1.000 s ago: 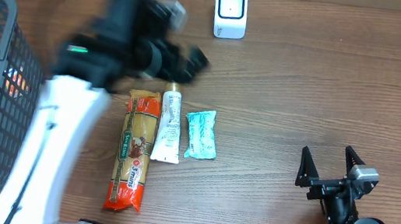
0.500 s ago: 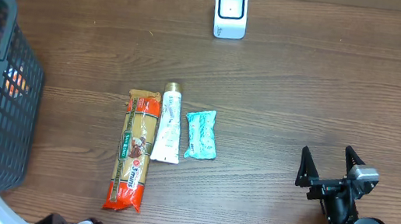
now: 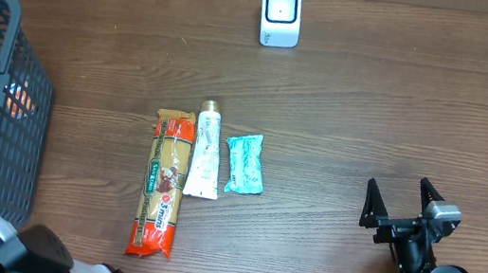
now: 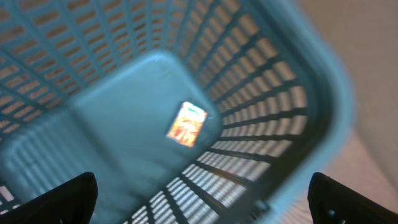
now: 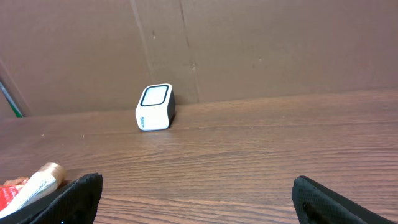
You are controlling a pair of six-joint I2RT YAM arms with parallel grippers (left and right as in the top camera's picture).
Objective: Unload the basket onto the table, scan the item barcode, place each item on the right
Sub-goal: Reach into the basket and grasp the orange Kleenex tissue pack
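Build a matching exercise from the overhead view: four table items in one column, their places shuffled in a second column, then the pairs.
Things:
1. scanner
2. pasta pack
3. white tube
4. teal packet

Places:
A. end of the row farthest from the basket
B. alone near the far edge of the table
C. end of the row nearest the basket
D. middle of the row

Pairs: 1-B, 2-C, 3-D, 4-A
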